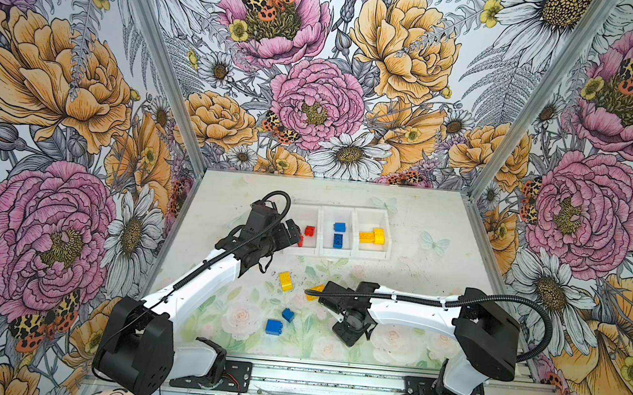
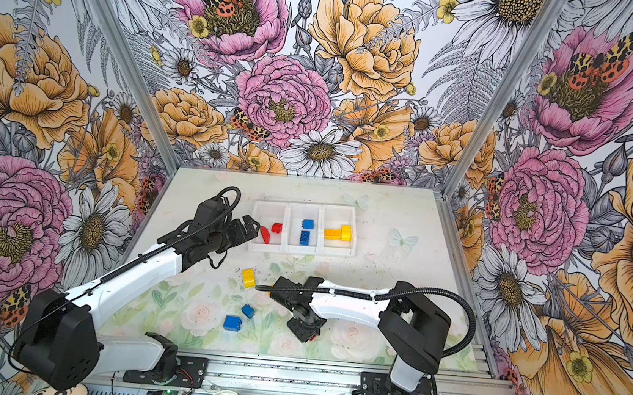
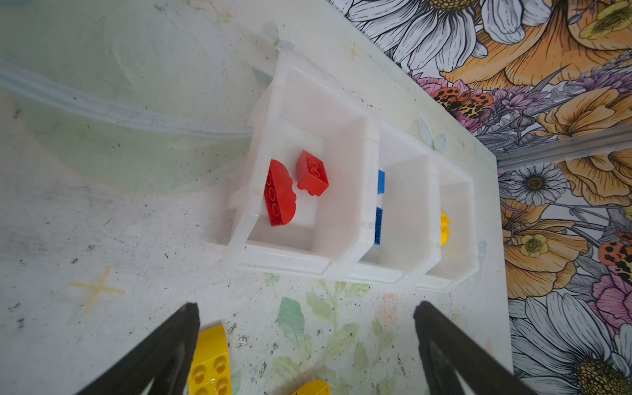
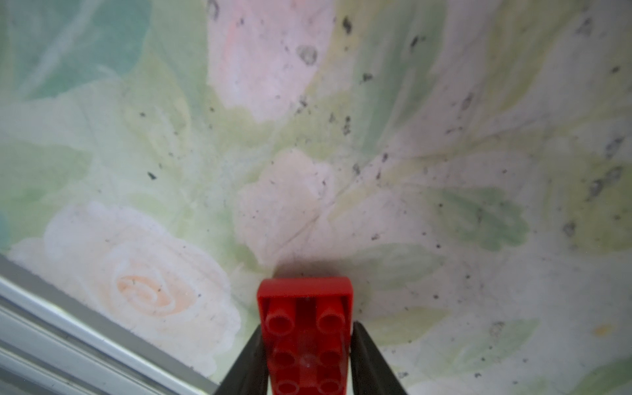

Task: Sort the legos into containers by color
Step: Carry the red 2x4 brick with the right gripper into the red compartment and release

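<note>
The white tray (image 1: 337, 253) of three bins sits toward the back of the table (image 1: 422, 232); its left bin holds a rounded red brick (image 3: 278, 195) and a square red brick (image 3: 312, 172), the middle bin two blue bricks (image 1: 338, 241), the right bin two yellow bricks (image 1: 378, 236). The left gripper (image 3: 305, 307) hangs by the tray's left end, jaws spread wide, holding nothing. The right gripper (image 4: 304, 328), low near the table's front, has its jaws clamped on both long sides of an oblong red brick (image 4: 304, 297). Two loose yellow bricks (image 1: 285, 281) and two loose blue bricks (image 1: 273, 327) lie mid-table
</note>
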Controlling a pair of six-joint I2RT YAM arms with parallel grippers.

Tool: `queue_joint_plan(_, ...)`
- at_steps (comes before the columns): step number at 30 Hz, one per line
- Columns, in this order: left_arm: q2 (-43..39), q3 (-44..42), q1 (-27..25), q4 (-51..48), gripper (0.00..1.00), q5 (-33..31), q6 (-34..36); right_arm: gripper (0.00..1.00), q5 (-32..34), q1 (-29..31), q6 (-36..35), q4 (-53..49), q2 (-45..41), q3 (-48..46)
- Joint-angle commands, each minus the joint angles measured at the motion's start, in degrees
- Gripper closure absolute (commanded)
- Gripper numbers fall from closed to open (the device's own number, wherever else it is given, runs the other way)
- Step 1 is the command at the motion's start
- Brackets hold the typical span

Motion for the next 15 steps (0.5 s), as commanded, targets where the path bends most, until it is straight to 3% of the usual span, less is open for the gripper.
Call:
queue_joint_plan(1, -1.5, -0.8, 0.6, 0.9, 0.01, 0.6, -0.6, 0.59, 0.4, 0.3, -0.3, 0.7, 1.2, 1.7)
queue_joint_plan(5, -1.8, -1.1, 0.6, 0.8, 0.01, 0.5, -0.7, 0.61, 0.4, 0.3, -0.1, 0.6, 1.4, 1.8)
queue_joint_plan(10, -2.3, -1.5, 0.6, 0.8, 0.01, 0.4, -0.9, 0.77, 0.5, 0.1, 0.3, 0.6, 0.6, 1.7)
queue_joint_plan(15, -3.0, -1.9, 0.7, 0.7, 0.01, 0.4, -0.8, 0.79, -0.4, -1.4, 1.4, 0.6, -2.4, 2.8)
